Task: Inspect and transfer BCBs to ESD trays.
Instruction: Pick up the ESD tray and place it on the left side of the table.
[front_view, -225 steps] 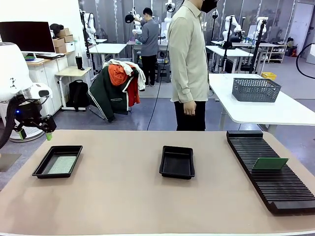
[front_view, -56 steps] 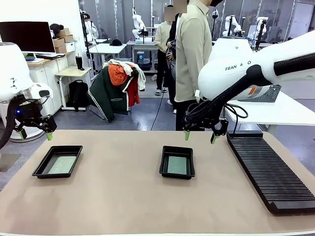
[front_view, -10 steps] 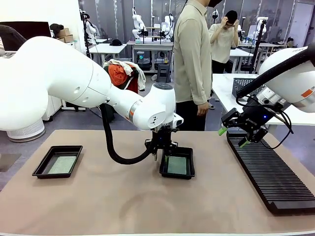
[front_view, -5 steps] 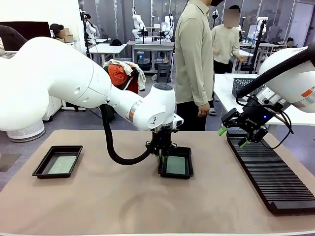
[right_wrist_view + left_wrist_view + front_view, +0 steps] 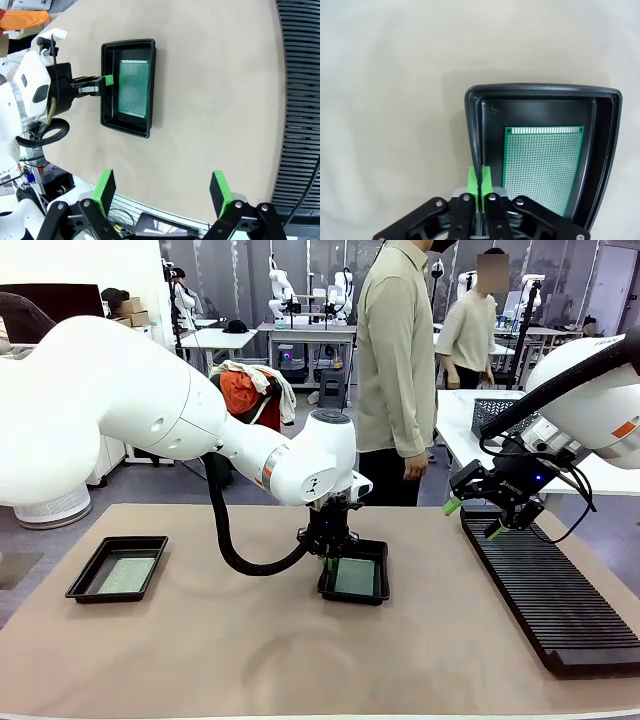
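The left arm curved across the worktop, wrist pointing straight down — its tool was clamped on the near-left rim of the middle ESD tray, which seemed slightly tilted. A BCB lay flat in that tray. The right tool hung with fingers spread wide, empty, above the slotted rack. Another BCB lay in the left ESD tray.
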Available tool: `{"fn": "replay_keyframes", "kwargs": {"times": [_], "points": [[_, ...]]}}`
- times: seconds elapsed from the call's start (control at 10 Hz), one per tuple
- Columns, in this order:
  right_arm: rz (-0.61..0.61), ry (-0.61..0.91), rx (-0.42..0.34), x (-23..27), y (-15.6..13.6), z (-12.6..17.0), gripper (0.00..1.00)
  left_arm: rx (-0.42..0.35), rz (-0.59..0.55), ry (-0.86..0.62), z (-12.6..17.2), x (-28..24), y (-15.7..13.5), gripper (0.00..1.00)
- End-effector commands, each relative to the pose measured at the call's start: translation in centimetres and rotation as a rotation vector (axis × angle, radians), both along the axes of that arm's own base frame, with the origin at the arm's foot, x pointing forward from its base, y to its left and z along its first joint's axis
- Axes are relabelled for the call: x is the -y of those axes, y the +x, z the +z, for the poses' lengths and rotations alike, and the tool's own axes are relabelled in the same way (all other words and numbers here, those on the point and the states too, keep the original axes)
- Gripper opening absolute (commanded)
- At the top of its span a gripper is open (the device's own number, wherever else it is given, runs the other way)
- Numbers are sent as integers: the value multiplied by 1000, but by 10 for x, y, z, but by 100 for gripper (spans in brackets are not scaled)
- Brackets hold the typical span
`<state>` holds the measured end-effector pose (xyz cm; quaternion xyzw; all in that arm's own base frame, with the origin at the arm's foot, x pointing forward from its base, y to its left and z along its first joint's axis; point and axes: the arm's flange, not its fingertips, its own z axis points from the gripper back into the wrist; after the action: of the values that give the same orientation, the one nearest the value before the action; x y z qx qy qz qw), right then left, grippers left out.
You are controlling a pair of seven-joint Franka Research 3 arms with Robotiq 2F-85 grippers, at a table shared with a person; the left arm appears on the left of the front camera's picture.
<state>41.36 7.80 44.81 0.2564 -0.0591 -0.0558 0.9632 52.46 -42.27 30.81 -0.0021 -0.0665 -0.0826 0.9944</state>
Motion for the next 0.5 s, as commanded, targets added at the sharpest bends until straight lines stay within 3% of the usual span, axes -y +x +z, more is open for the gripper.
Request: {"fn": "replay_keyframes", "kwargs": {"times": [0.0,0.4], "points": [[-19,-7,-13,-1,-1,2,100,-4,37,-48,7,-11,-3,0],[-19,-7,-13,-1,-1,2,100,-11,50,-130,20,-36,-9,0]]}}
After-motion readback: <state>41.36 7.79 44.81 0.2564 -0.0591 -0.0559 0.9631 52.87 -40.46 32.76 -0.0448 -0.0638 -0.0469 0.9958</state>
